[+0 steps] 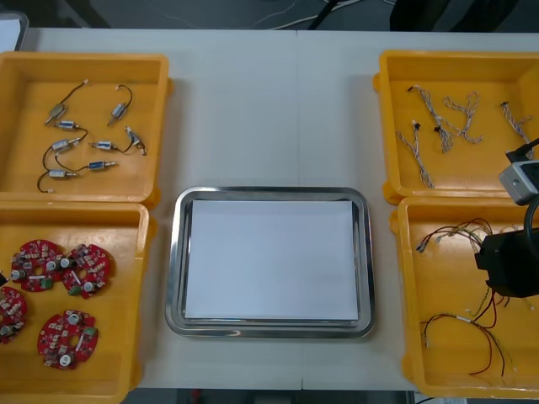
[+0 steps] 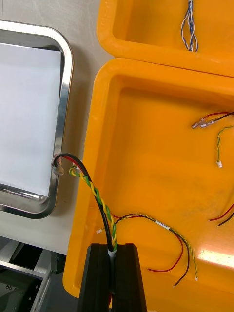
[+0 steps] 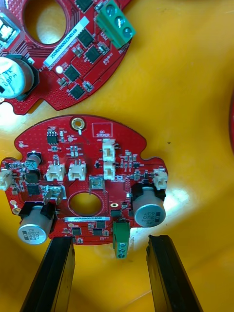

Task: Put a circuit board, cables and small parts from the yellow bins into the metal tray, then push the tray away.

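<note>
My right tool [image 2: 113, 249] clamps a cable [image 2: 95, 192], its loose end trailing ahead at the tray [image 2: 67, 87] rim; it could snag there. My left tool [image 3: 111, 240] stands wide, a board [image 3: 83, 161] just ahead.

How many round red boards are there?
4 boards, all in the near left yellow bin: two side by side at its far end, one at its left wall, partly hidden, one nearest the robot.

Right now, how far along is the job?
Nothing done: the metal tray holds no parts. In hand: the right claw is shut on a red and yellow cable; the left claw stands open at a circuit board. Left: loading everything, pushing the tray.
</note>
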`<state>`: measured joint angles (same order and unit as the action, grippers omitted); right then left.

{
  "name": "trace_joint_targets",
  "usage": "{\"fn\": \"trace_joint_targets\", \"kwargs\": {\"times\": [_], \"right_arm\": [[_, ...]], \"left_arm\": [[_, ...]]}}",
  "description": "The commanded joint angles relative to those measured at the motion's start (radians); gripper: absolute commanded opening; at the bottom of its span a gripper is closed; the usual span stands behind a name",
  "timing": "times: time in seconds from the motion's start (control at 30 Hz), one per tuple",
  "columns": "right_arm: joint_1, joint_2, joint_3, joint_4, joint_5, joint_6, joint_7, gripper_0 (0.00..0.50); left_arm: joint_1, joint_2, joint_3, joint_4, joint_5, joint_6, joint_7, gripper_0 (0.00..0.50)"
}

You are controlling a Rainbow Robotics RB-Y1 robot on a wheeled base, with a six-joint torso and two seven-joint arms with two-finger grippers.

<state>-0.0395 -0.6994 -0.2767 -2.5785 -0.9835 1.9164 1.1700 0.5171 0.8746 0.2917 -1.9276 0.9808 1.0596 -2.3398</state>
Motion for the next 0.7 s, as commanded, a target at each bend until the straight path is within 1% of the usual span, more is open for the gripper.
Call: {"fn": "trace_joint_targets", "kwargs": {"times": [0.03,0.4,0.7], "right_arm": [[0.003,-0.035,0.011,-0.028,0.008,0.003,-0.029,0.000],[0.003,-0.035,0.011,-0.028,0.008,0.003,-0.029,0.000],[0.003,-0.035,0.011,-0.028,0.008,0.003,-0.029,0.000]], "left_arm": [[0.027,-0.011,-0.008,0.015,-0.011,-0.015,-0.202,0.432],[0.027,-0.031,-0.008,0.027,-0.021,-0.020,-0.222,0.412],[0.024,-0.046,-0.022,0.027,-0.033,-0.035,-0.224,0.411]]}}
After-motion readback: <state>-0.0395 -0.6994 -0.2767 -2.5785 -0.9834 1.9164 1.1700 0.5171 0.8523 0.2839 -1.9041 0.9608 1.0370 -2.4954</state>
